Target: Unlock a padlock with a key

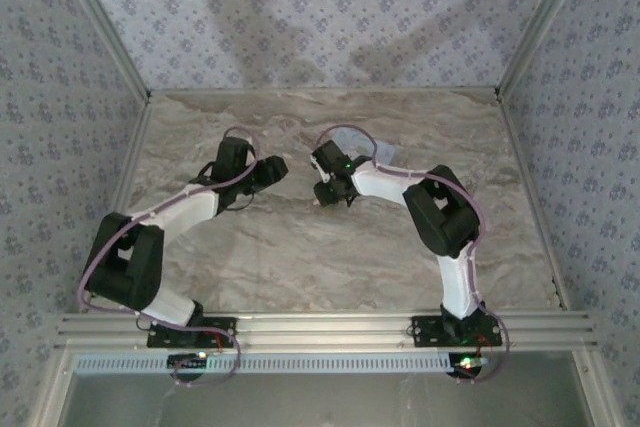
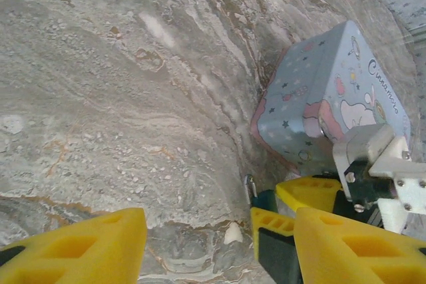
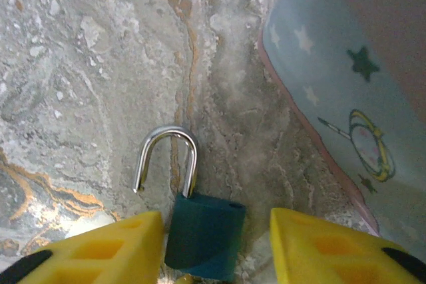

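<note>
Light-blue tin [image 3: 333, 98] just beside padlock [image 3: 203, 234]

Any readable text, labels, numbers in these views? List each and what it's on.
"Cinnamoro": dark script on the light-blue tin, left wrist view. The word's end is blurred, so the last letters are unsure.
No lettering can be read on the padlock, whose teal body looks plain in the right wrist view.
Top view: everything is too small to read.
</note>
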Available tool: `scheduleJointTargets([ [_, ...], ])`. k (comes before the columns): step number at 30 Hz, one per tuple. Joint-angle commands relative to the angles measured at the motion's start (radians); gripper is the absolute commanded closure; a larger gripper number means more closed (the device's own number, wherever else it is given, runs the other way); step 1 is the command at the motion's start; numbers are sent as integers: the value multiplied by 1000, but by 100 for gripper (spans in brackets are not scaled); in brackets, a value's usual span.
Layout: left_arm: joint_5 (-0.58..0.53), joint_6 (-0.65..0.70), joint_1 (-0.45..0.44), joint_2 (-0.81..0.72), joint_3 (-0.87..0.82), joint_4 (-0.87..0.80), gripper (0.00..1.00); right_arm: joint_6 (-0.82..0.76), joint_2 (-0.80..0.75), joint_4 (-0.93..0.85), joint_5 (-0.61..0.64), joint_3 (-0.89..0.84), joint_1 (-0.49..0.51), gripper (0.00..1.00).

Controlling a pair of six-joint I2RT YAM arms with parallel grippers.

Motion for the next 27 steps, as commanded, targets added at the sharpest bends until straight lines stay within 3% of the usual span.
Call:
scheduleJointTargets([
  [1, -10, 8, 5, -31, -8, -13, 39, 2, 28, -25, 18, 27, 8, 60],
  [6, -15, 7, 7, -46, -17, -16, 39, -16, 20, -32, 0, 35, 36, 74],
  [15, -24, 13, 28, -69, -27, -31, 39, -41, -13, -7, -54, 31, 207, 74],
  [21, -34, 16, 58, -104, -35, -49, 39, -58, 28, -15, -53, 80, 301, 71],
  [27, -41, 24, 88, -142, -46, -72, 39, -49, 33, -22, -33, 77, 305, 51],
])
